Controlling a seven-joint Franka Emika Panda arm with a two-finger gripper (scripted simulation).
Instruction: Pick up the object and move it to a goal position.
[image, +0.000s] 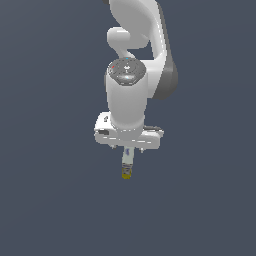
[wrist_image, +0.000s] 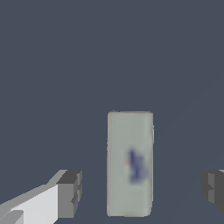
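The object is a small narrow carton (image: 127, 161) with a white-grey upper part and a yellow lower end. It stands upright just under my hand in the exterior view. In the wrist view I see its white-grey top face (wrist_image: 130, 164) with a bluish-purple print. My gripper (image: 128, 150) is directly above it and open. In the wrist view the gripper (wrist_image: 141, 190) has one fingertip (wrist_image: 70, 192) on each side of the carton, with a clear gap on both sides. Nothing is held.
A plain dark grey-blue ground (image: 50, 200) fills both views. The white arm (image: 127, 100) rises behind the hand. No other objects or goal marker show.
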